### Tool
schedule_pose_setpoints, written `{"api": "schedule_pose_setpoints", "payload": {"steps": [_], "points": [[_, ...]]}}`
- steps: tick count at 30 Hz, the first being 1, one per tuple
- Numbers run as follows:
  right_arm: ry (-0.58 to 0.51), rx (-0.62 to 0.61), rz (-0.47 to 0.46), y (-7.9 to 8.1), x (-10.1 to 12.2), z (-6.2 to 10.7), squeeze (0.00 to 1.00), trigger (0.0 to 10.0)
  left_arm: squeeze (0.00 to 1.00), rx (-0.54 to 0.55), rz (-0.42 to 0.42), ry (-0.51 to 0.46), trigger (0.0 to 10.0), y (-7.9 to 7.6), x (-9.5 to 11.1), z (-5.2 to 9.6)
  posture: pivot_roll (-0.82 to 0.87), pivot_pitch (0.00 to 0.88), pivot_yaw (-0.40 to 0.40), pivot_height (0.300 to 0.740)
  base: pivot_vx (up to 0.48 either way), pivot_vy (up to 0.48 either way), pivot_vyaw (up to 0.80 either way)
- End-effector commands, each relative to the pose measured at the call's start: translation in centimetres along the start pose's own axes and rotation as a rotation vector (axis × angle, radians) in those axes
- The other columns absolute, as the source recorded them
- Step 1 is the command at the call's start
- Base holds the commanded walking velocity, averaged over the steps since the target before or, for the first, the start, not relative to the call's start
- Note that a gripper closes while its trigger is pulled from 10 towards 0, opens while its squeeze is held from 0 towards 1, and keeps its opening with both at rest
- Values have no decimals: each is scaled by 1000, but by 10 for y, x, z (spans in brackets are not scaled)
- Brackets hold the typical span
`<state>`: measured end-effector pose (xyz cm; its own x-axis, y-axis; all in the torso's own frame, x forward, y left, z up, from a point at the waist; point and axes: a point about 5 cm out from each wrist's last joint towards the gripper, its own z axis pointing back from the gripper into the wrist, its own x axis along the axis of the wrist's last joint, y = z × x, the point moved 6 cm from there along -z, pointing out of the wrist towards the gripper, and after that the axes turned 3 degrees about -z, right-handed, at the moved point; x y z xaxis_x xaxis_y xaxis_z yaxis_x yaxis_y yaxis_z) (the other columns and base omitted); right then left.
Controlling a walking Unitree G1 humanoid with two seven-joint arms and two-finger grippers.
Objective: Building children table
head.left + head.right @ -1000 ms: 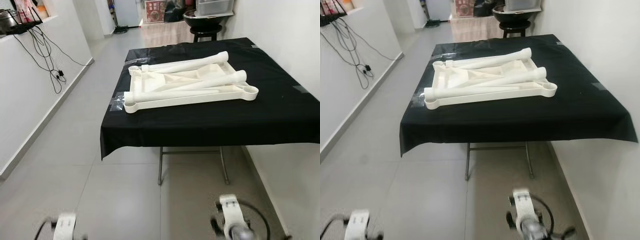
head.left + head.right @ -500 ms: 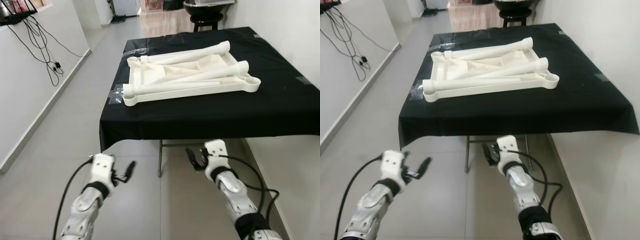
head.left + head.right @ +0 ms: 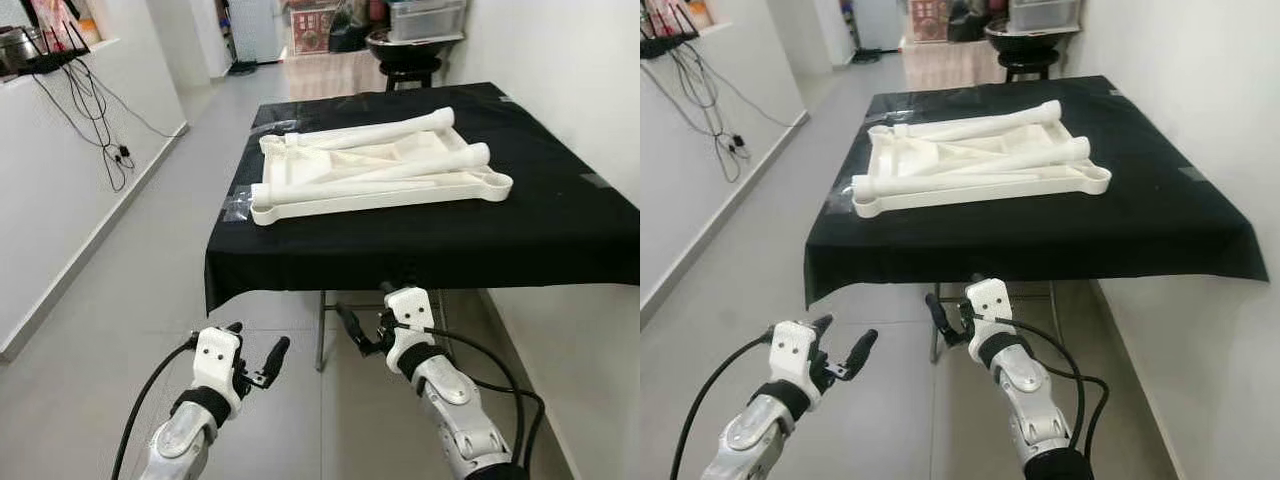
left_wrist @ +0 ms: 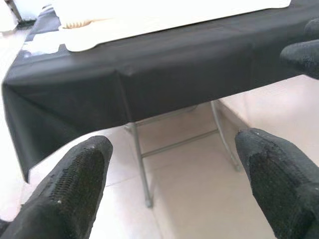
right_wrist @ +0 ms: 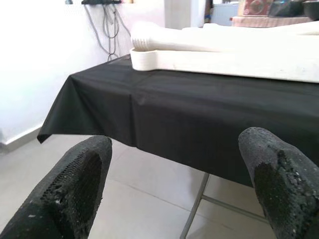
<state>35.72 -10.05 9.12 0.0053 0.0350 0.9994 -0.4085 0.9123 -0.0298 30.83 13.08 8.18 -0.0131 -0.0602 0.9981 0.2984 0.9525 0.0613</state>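
Note:
A white children's table top (image 3: 380, 175) lies upside down on a table with a black cloth (image 3: 520, 235). Several white round legs (image 3: 375, 130) rest loosely across it. Both arms are raised in front of the cloth's near edge, below the table's height. My left gripper (image 3: 254, 344) is open above the floor at the near left corner. My right gripper (image 3: 365, 306) is open just under the cloth's front hem. Each wrist view looks between wide-apart black fingers (image 4: 75, 189) (image 5: 75, 184) at the draped cloth and the white parts above it.
A white wall (image 3: 590, 90) runs along the table's right side. On the left stand a low wall and a shelf with hanging cables (image 3: 95, 110). A black stool (image 3: 410, 55) stands behind the table. Metal folding legs (image 3: 320, 335) show under the cloth. Grey tiled floor (image 3: 130, 280) spreads to the left.
Both arms rose from the bottom edge into full view and reached toward the table's front edge. The camera shifted slightly; the white parts have not moved.

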Motion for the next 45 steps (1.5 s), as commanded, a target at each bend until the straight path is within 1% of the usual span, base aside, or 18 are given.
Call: {"api": "schedule_pose_setpoints", "payload": {"steps": [1, 4, 8, 9, 11, 12, 13, 14, 18, 19, 22, 24, 26, 28, 45], "points": [[-11, 42, 32, 10, 8, -3, 0, 10000, 0, 8, 2, -4, 10000, 0, 7, -2, -56, 0, 44, 740, 0, 0, 0], [-8, 32, 45, 10, 11, -1, 0, 10000, 0, 5, 14, -18, 10000, -2, 12, -3, -61, 0, 49, 740, 0, 0, 0], [10, -2, 24, 6, 11, 1, 0, 10000, 0, 22, 22, -26, 10000, -1, 15, -3, -66, 0, 48, 740, 0, 0, 0], [10, -22, 16, 1, 13, 1, 0, 10000, 0, 58, 50, -30, 10000, 4, 16, -3, -69, 0, 47, 740, 0, 0, 0], [10, -22, 16, 1, 13, 1, 0, 10000, 0, 58, 50, -30, 10000, 4, 16, -3, -69, 0, 47, 740, 0, 0, 0], [14, -49, 2, -6, 13, 0, 0, 10000, 0, 91, 78, -36, 10000, 11, 18, -3, -62, 0, 42, 740, 0, 0, 0], [14, -49, 2, -6, 13, 0, 0, 10000, 0, 91, 78, -36, 10000, 11, 18, -3, -62, 0, 42, 740, 0, 0, 0], [24, -60, -23, -10, 11, -2, 0, 10000, 0, 111, 87, -42, 10000, 16, 19, -5, -57, 0, 44, 740, 0, 0, -800], [24, -34, -54, -5, 11, -6, 0, 10000, 0, 106, 61, -35, 10000, 17, 21, -6, -51, 0, 52, 740, 0, 0, -800], [21, -7, -65, 0, 11, -8, 0, 10000, 0, 90, 50, -27, 10000, 15, 21, -7, -48, 0, 61, 740, 0, 0, 0], [19, 9, -71, 4, 11, -10, 0, 10000, 0, 80, 45, -22, 10000, 14, 21, -8, -47, 0, 68, 740, 0, 0, 0], [16, 33, -92, 9, 13, -13, 0, 10000, 0, 24, 9, -14, 10000, 6, 23, -13, -56, 0, 93, 740, 0, 0, 0], [11, 42, -122, 12, 15, -14, 0, 10000, 0, -3, -6, -12, 10000, 3, 24, -16, -58, 0, 97, 740, 240, 0, 0], [8, 42, -147, 11, 16, -15, 0, 10000, 0, -9, -6, -9, 10000, 2, 24, -19, -64, 0, 104, 740, 240, 0, 0], [4, 54, -169, 9, 16, -18, 0, 10000, 0, -24, 1, 3, 10000, 0, 22, -23, -66, 0, 96, 740, 264, 0, 0]]}}
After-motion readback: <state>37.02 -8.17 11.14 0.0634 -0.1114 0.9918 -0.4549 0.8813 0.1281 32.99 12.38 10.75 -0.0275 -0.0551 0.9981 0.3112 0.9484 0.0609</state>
